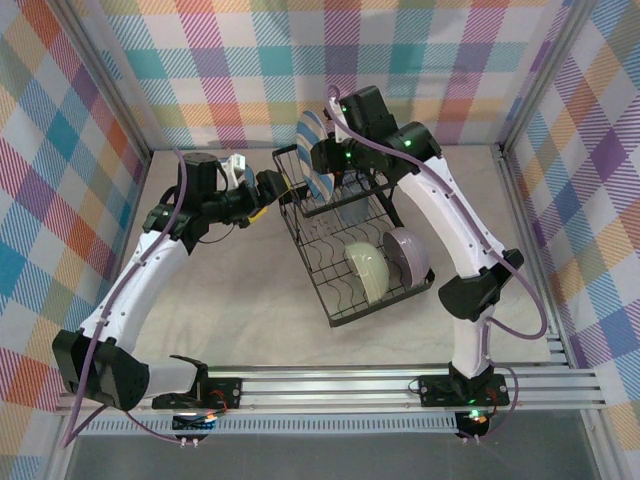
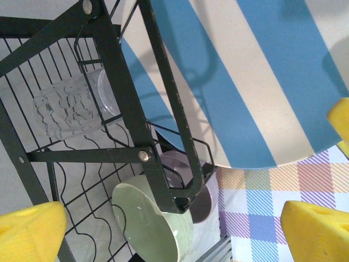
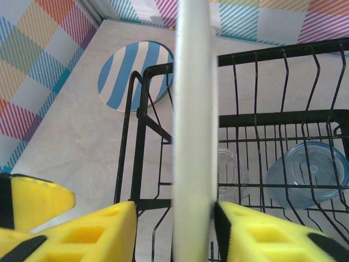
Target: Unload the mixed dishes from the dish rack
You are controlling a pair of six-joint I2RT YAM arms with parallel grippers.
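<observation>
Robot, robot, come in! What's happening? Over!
Left gripper open, beside rack. Right gripper straddles upright plate in rack, not yet clamped. Rack wire close alongside.

Bare beige tabletop (image 1: 250,300) lies open left of and in front of the black wire dish rack (image 1: 322,262). Inside, the wavy slots between the upright blue-and-white striped plate (image 1: 308,130) and the pale green bowl (image 1: 365,272) hold a clear glass and a bluish one. The lavender bowl (image 1: 408,252) crowds the near end.

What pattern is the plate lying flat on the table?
The plate has blue-and-white stripes; right wrist view shows it best.
</observation>
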